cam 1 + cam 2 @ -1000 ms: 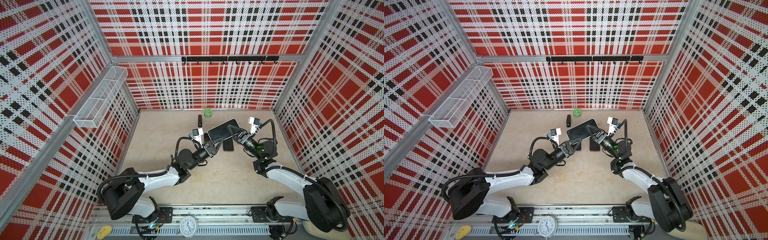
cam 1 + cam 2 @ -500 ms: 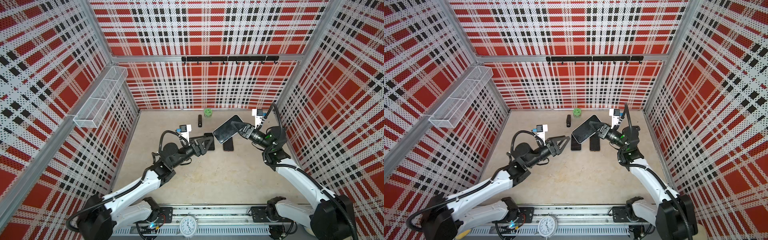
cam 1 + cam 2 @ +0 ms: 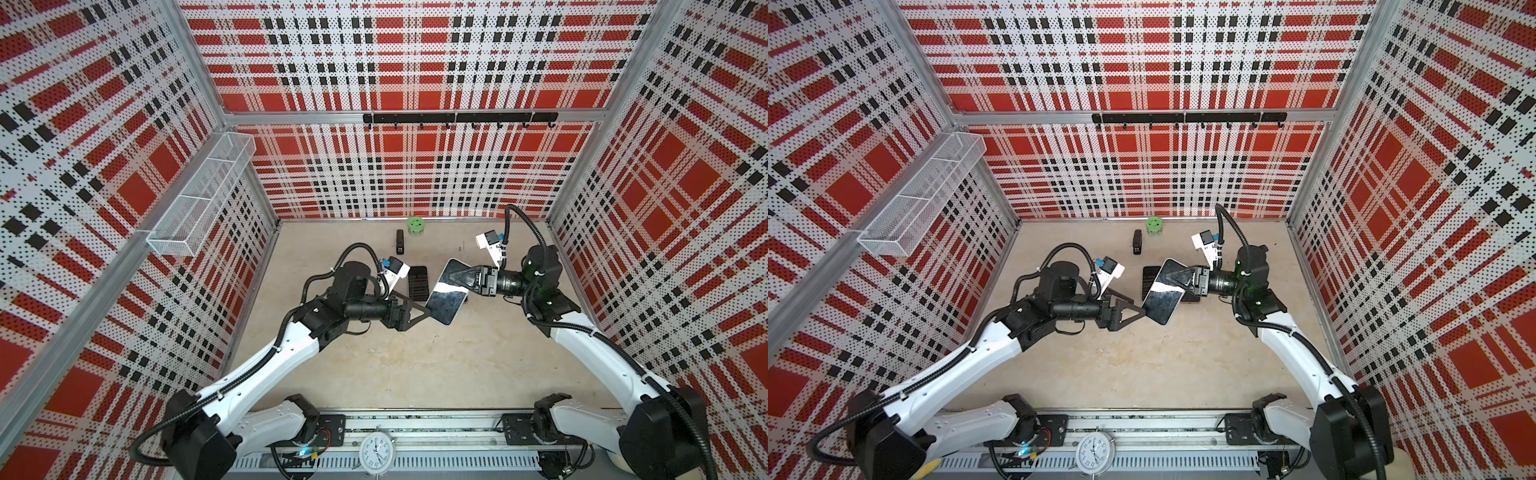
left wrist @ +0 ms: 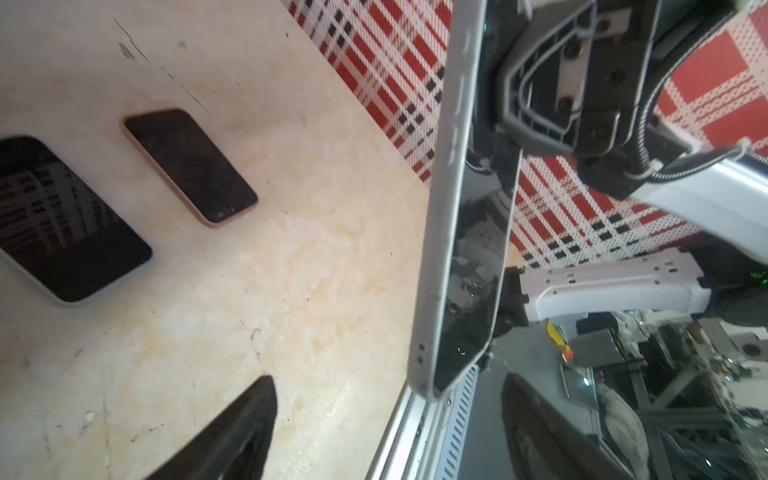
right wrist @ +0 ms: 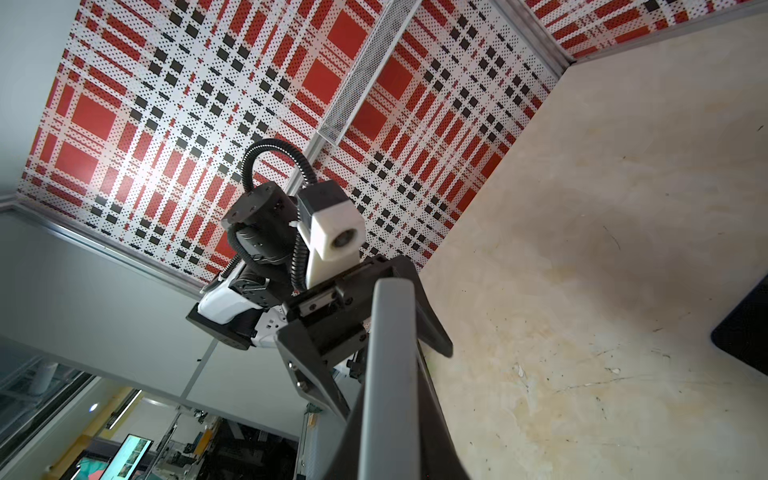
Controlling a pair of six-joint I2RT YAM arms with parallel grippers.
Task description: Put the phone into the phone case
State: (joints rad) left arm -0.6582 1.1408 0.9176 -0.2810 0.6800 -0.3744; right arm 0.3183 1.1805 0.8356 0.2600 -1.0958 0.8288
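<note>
In both top views the phone [image 3: 446,297] hangs clear of the worktop [image 3: 374,365]. It is tilted, with its long axis running from the back wall toward the robot's base. The right tool [image 3: 455,277] reaches in from the right and is clamped on the phone's far half. The left tool [image 3: 424,309] comes from the left, across that axis, with its tips at the near end [image 3: 1140,309]. Whether they touch cannot be told from above. A dark slab [image 3: 417,282] lies flat on the worktop just beside the phone, on the left arm's side.

In the left wrist view the phone [image 4: 457,249] shows edge-on, grey rim toward the camera. The left tool [image 4: 388,386] stands wide apart, one dark finger [image 4: 249,419] on each side of the near corner and neither pressing it. Beyond it the dark slab [image 4: 66,224] and a pink-rimmed slab [image 4: 191,166] lie side by side, apart. Neither of them looks like an empty case.

In the right wrist view the phone's rim [image 5: 386,316] runs straight away from the camera, and the left tool [image 5: 397,382] flanks it with jaws parted.

My reading is that the free near end sits right between the left tool's open jaws, so a squeeze there looks like the next step, and the left arm is the nearer one to the slabs
</note>
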